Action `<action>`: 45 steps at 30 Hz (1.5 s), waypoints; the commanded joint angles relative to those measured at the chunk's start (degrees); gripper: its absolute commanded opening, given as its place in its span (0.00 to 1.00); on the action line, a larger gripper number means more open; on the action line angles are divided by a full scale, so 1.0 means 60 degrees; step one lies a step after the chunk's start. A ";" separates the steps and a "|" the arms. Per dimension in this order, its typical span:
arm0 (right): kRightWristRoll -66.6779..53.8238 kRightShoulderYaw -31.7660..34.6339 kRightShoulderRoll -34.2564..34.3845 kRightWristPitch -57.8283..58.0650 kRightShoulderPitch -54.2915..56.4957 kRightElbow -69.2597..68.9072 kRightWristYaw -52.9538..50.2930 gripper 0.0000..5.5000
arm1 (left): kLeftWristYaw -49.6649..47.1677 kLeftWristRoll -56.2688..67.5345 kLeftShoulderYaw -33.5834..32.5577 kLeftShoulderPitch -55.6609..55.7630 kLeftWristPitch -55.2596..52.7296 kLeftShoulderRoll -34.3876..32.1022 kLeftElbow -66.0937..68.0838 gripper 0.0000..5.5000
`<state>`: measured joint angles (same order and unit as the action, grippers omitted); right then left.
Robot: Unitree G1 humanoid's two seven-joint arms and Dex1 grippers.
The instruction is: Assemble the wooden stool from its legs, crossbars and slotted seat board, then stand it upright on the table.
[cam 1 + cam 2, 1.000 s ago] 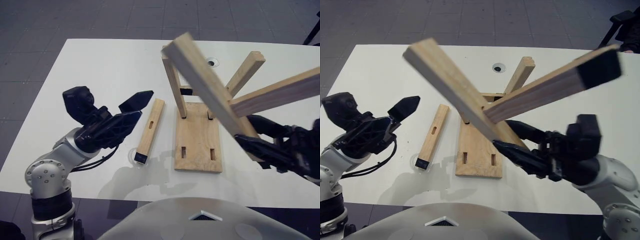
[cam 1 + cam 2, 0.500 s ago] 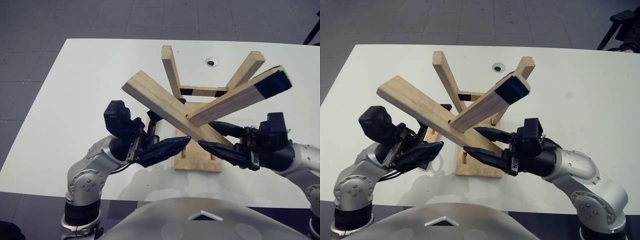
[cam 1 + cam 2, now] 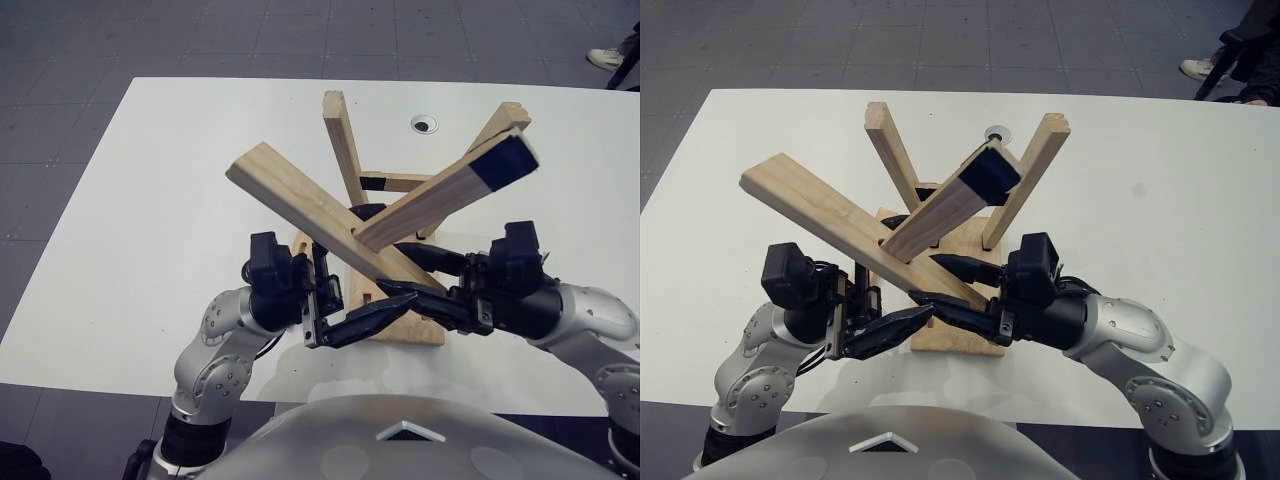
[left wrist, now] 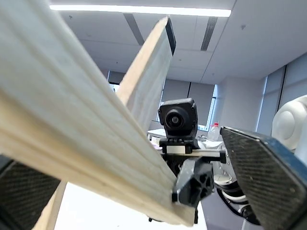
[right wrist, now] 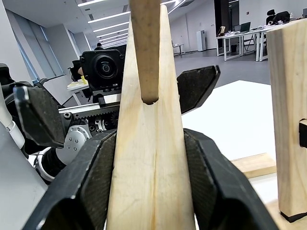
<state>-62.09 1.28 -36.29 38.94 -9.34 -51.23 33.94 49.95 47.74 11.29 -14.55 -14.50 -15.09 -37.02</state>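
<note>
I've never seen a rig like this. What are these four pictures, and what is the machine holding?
This is a humanoid robot with two arms, each ending in a two-fingered end effector. Two pictures come from cameras in its head, looking down over the arms; the other two from cameras on its wrists. On the white table lies a flat slotted wooden seat board with two pale wooden legs standing on it. Above it, the right end effector is shut on a long pale wooden bar that has a black-tipped wooden bar joined crosswise. The left end effector is open around that long bar's middle.
</note>
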 commanded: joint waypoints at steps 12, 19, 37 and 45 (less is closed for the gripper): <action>-0.0121 -0.0107 -0.0059 -0.0119 -0.0001 0.0044 0.0102 0.37 | -0.0504 0.3041 -0.0594 0.0123 -0.1739 -0.0350 0.0051 0.64; -0.1270 -0.0107 0.0029 -0.0018 0.0156 0.0224 -0.0136 0.37 | -0.0480 0.2993 -0.0525 0.0153 -0.1751 -0.0276 0.0044 0.43; -0.1241 -0.1146 0.0299 0.0142 0.0453 0.1387 0.0325 0.37 | -0.0385 0.3576 -0.0876 0.0201 -0.2026 -0.0424 -0.0097 0.38; 0.0011 -0.1211 -0.0037 -0.0063 0.0271 0.1082 0.0538 0.58 | -0.0439 0.3165 -0.1014 0.0276 -0.1827 -0.0378 0.0014 0.38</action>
<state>-64.62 -6.15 -35.45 38.62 -7.55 -45.08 37.76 46.78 67.58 5.84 -13.93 -26.53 -17.56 -36.52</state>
